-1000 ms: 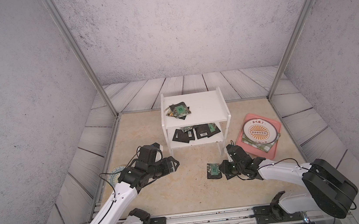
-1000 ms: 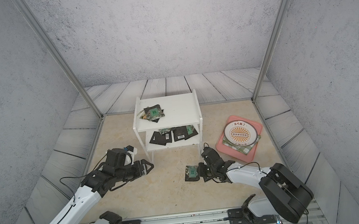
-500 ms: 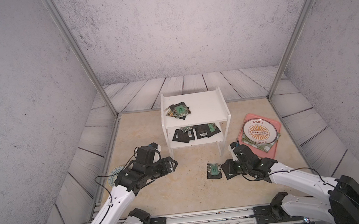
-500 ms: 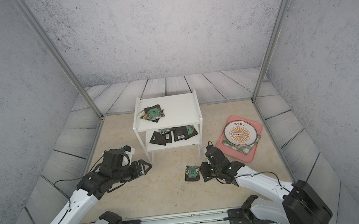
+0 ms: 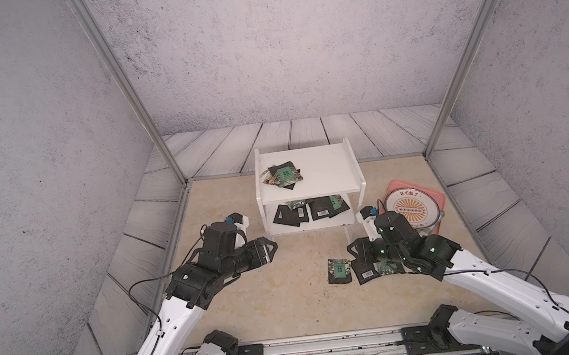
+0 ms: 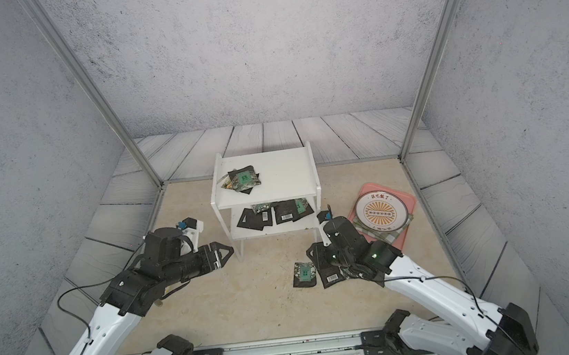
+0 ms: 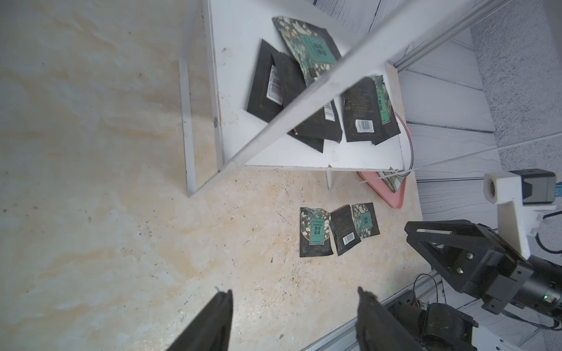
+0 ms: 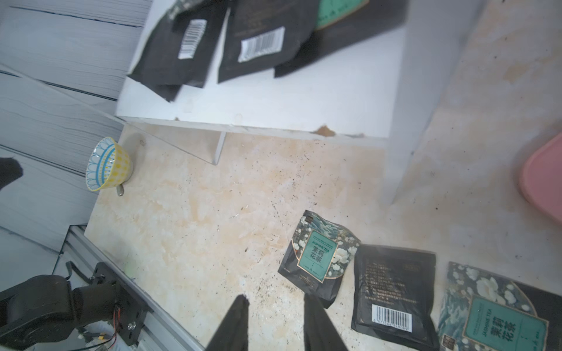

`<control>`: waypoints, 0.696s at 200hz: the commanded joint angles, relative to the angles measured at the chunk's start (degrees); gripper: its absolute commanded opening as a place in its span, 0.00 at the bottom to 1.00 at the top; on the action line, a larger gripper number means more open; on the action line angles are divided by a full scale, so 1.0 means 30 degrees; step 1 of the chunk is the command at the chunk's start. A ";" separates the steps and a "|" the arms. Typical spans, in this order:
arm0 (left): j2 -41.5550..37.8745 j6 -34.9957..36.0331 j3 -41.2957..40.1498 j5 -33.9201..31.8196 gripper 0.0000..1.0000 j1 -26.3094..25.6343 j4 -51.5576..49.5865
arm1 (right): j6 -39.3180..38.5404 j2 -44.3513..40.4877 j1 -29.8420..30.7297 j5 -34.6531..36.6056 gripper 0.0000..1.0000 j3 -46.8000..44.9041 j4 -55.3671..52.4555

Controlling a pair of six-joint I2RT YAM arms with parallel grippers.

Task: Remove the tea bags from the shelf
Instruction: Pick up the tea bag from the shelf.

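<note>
The white shelf (image 5: 325,167) (image 6: 286,171) stands mid-floor in both top views. A small pile of tea bags (image 5: 284,175) lies on its top board, and several more (image 5: 310,211) (image 7: 304,100) (image 8: 258,39) lie on the lower board. Three tea bags (image 5: 339,270) (image 7: 314,232) (image 8: 316,258) lie side by side on the floor in front of the shelf's right leg. My right gripper (image 5: 357,250) (image 8: 276,297) is rising well above them, open, with only floor between its fingers. My left gripper (image 5: 271,250) (image 7: 294,291) is open and empty, left of the shelf's front.
A pink tray (image 5: 440,201) carrying a round plate (image 5: 411,209) sits right of the shelf, close behind my right arm. A yellow and blue bowl (image 8: 108,164) rests by the left wall panels. A metal rail (image 5: 329,346) runs along the front edge.
My right gripper's jaws have spread and the gripper has risen off the tea bags on the floor. My left arm has risen a little.
</note>
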 commanded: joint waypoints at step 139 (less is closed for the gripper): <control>0.3661 0.1278 0.9687 -0.2260 0.65 -0.0095 -0.4200 | -0.2983 0.4931 0.0361 -0.1121 0.49 1.4337 -0.6640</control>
